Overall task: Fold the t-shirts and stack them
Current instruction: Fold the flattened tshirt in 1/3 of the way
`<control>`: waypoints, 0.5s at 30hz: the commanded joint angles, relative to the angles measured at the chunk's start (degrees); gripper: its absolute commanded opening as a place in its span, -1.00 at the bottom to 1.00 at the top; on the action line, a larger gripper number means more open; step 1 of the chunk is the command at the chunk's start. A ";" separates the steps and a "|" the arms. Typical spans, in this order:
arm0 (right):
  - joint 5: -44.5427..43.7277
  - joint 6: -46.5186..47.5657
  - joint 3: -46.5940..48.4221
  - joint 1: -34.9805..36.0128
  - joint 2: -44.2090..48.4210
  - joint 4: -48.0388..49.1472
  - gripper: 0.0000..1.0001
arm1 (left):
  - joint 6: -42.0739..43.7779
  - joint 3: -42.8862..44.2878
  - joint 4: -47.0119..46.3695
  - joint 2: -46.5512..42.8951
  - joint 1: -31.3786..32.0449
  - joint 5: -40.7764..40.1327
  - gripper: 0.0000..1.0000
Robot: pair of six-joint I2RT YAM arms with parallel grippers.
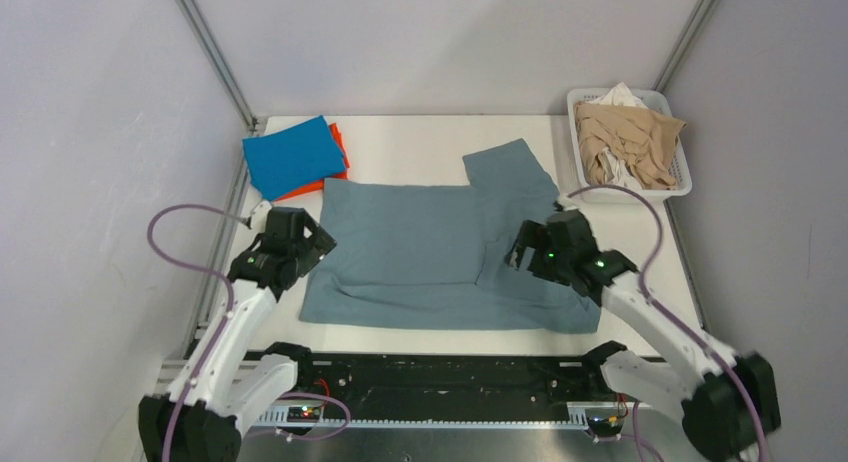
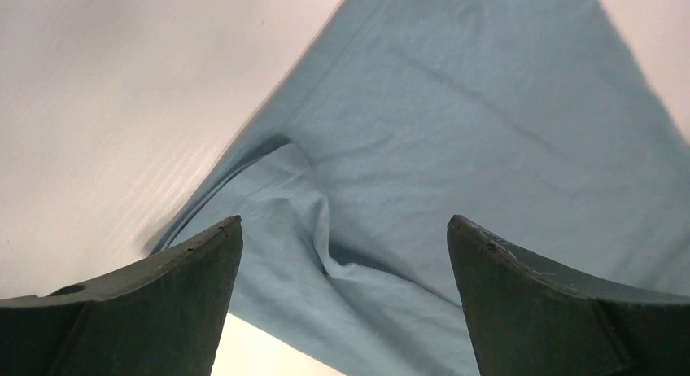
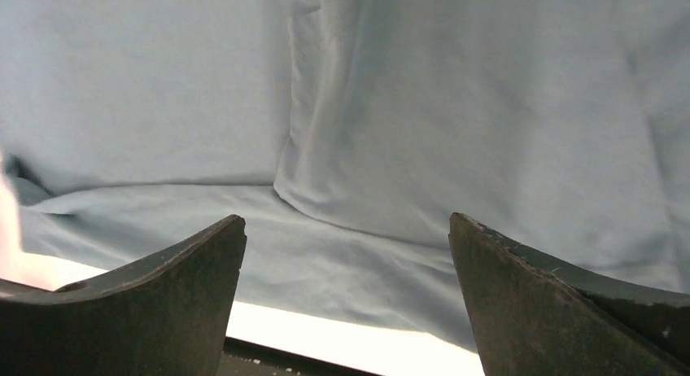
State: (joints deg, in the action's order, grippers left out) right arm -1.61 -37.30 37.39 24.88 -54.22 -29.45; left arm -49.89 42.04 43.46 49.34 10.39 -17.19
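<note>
Grey-blue t-shirt (image 1: 440, 252) spread on the white table (image 1: 420, 142), with both grippers open and empty over it.

The shirt lies flat across the middle of the table, partly folded over itself, with one sleeve reaching toward the far right, near the white slatted basket (image 1: 683, 174). The left gripper (image 1: 308, 244) hovers at the shirt's left edge with its jaws wide apart; its wrist view shows a rumpled fold of the edge below the dark fingers (image 2: 171, 295). The right gripper (image 1: 520, 254) hangs over the shirt's right part, its jaws also wide apart and gripping nothing; its wrist view shows the edge of a folded layer. At the far left corner a folded bright blue t-shirt (image 1: 293, 155) lies on an orange t-shirt (image 1: 341, 140), which peeks out along its right and near sides. The basket holds beige and white garments (image 1: 625, 142).
</note>
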 commanded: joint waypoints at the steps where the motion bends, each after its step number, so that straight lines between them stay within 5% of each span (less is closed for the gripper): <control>1: -3.82 0.47 5.05 3.96 -12.28 8.19 0.99 | 4.12 1.46 -5.45 5.34 0.42 2.12 0.99; 15: 6.68 5.36 20.88 4.65 -40.94 18.87 0.99 | 9.56 10.40 -12.38 20.95 -0.40 2.88 0.99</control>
State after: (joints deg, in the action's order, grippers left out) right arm 0.25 -33.56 54.46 30.22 -90.80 -14.63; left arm -43.83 46.72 35.00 66.94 10.48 -13.54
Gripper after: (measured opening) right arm 0.993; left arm 0.996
